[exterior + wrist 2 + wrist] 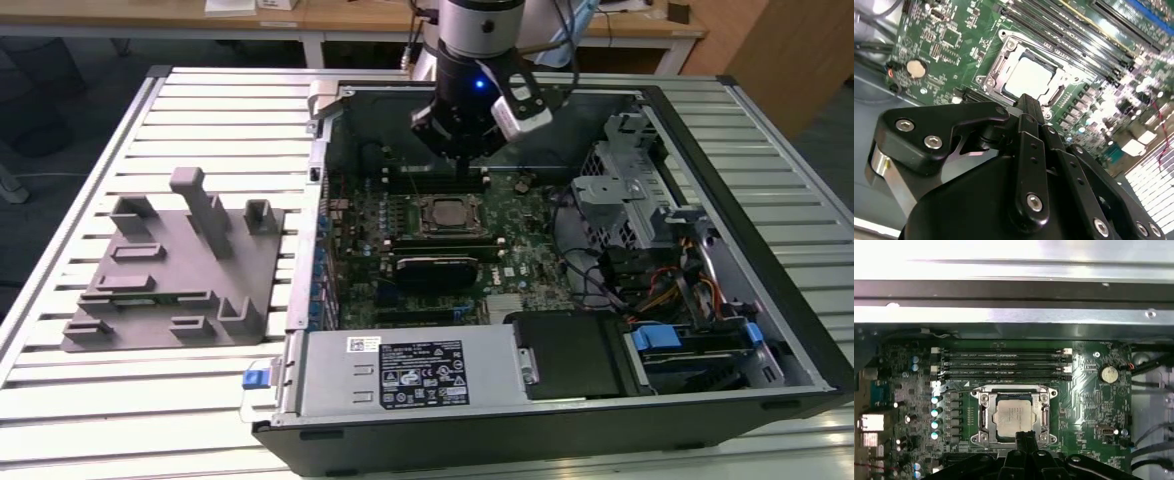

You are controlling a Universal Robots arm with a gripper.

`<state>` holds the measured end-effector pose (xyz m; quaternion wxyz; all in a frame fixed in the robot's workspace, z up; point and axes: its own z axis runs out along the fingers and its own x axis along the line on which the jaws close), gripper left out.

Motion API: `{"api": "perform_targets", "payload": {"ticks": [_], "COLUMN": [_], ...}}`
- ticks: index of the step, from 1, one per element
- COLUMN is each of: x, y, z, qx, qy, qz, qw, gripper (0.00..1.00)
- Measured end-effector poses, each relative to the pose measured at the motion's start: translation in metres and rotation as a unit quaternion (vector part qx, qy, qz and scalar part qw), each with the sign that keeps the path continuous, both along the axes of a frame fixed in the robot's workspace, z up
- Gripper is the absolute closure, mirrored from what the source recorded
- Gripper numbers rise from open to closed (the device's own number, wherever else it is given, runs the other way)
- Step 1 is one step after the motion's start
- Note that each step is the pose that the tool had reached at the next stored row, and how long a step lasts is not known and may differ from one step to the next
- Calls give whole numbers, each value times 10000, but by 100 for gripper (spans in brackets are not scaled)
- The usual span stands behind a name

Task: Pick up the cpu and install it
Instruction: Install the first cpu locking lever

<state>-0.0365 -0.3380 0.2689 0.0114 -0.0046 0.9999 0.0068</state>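
The cpu (445, 213), a silvery-white square chip, lies flat inside the metal socket frame (416, 214) on the green motherboard. Both wrist views show the cpu (1029, 76) (1015, 415) seated in the frame. My gripper (461, 152) hangs above the board, directly over the socket. In both wrist views the black fingers of the gripper (1026, 101) (1024, 436) meet at their tips, with nothing between them, a short way above the cpu's near edge.
The open computer case (747, 230) encloses the board. A grey fixture block (167, 265) stands on the slatted table at the exterior view's left. The power supply (400, 370), a drive cage (627, 190) with cables and the memory slots (1004, 365) surround the socket.
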Motion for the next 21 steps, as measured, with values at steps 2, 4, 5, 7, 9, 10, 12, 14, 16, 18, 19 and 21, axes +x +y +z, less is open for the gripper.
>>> {"api": "perform_targets", "payload": {"ticks": [2, 4, 5, 7, 9, 10, 12, 14, 16, 18, 19, 21], "x": [-27, -80, -105, -164, -204, -203, -204, -207, -211, -216, -222, -244], "y": [0, 0, 0, 0, 1, 1, 1, 6, 11, 12, 12, 12], "z": [-3, -4, -6, -8, -8, -9, -8, -9, -12, -14, -16, -20], "qx": [1, -1, 0, 0, 0, 0, 0, 0, 0, -1, 0, 0], "qy": [0, 1, 0, 0, 2, 16, 56, 68, 76, 78, 78, 77], "qz": [54, 57, 59, 64, 67, 68, 67, 67, 67, 68, 68, 67], "qw": [10000, 10000, 10000, 10000, 10000, 10000, 10000, 10000, 9999, 9999, 9999, 9999], "gripper": [89, 89, 89, 89, 89, 89, 89, 89, 89, 89, 89, 89]}}
